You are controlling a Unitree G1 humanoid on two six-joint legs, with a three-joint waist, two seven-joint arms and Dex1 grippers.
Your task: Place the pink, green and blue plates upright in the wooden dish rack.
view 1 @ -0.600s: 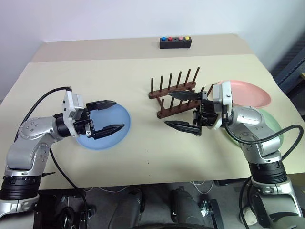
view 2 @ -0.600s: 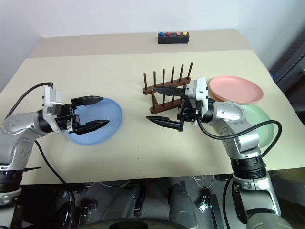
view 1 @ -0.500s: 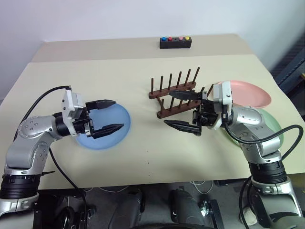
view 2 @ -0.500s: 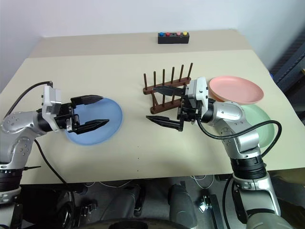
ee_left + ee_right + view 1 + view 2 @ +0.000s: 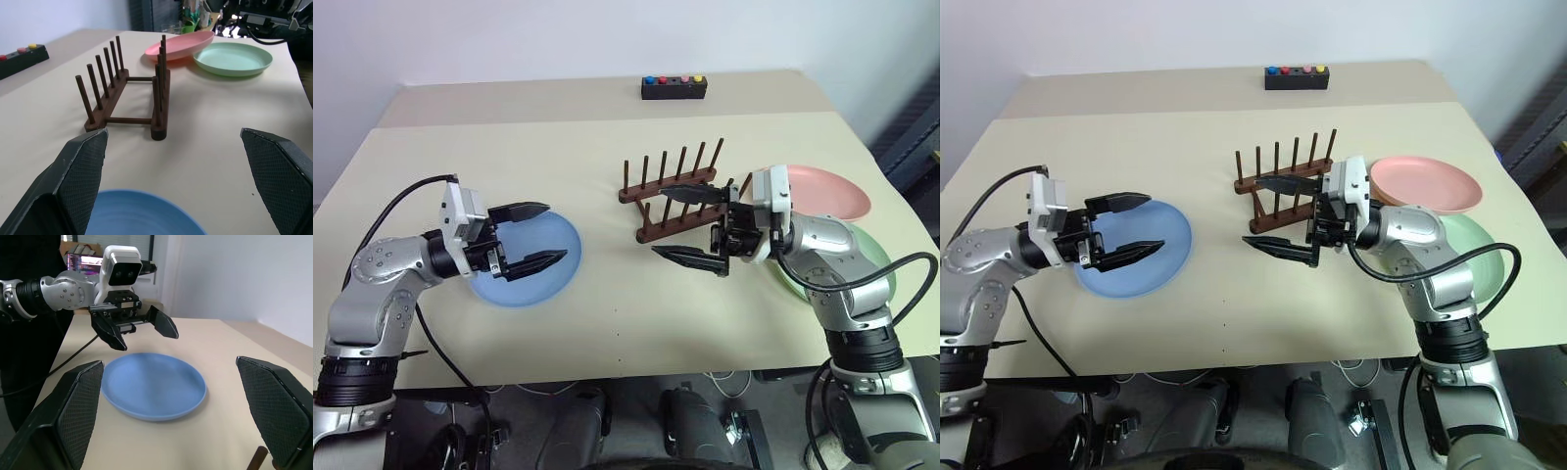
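Left eye view: left hand (image 5: 530, 236) wide open, empty, above blue plate (image 5: 530, 266) flat on desk (image 5: 509, 157). Right hand (image 5: 690, 224) open, empty, before rack (image 5: 671, 191). Pink plate (image 5: 822, 191), green plate (image 5: 876, 262) apparently untouched. Step: approach. Next: grip blue rim.

Bright, even light; soft shadows

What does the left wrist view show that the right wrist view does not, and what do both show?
Left wrist view alone: the wooden dish rack whole, with no plate in it, the pink plate, the green plate and a black button box. Right wrist view alone: the left gripper, jaws open above the blue plate. Both: the blue plate lying flat on the table.
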